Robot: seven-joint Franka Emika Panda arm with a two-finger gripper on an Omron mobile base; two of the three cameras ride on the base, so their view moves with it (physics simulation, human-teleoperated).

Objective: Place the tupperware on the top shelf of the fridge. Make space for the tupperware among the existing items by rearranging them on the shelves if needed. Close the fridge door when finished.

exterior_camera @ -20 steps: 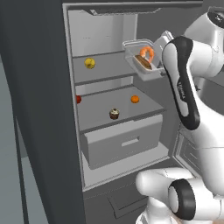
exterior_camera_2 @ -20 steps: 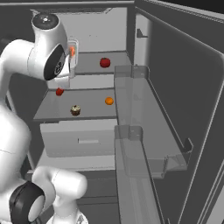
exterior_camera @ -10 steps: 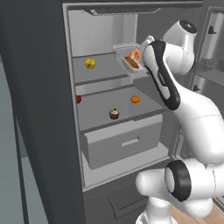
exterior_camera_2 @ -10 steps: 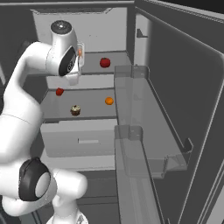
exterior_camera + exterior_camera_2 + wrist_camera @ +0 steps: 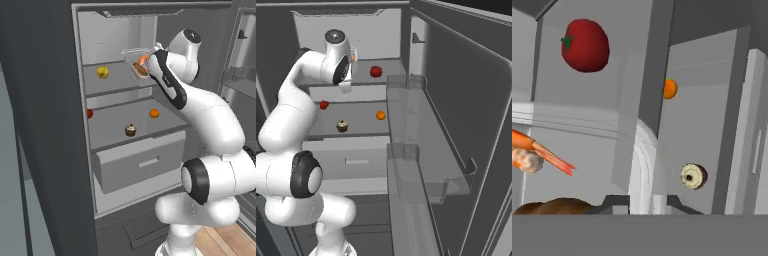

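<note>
Tupperware [image 5: 137, 64] moved leftward over top shelf [image 5: 115, 82], in pincer [image 5: 148, 64].

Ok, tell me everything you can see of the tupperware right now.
The tupperware is a clear, open plastic box with orange and brown food inside. It is held up at the end of the arm, tilted, at the right side of the top shelf of the fridge. The yellow fruit sits apart on its left.

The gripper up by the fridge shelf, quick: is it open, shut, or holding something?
Gripper: shut on the tupperware, a clear box with food inside, held at the top shelf.
</note>
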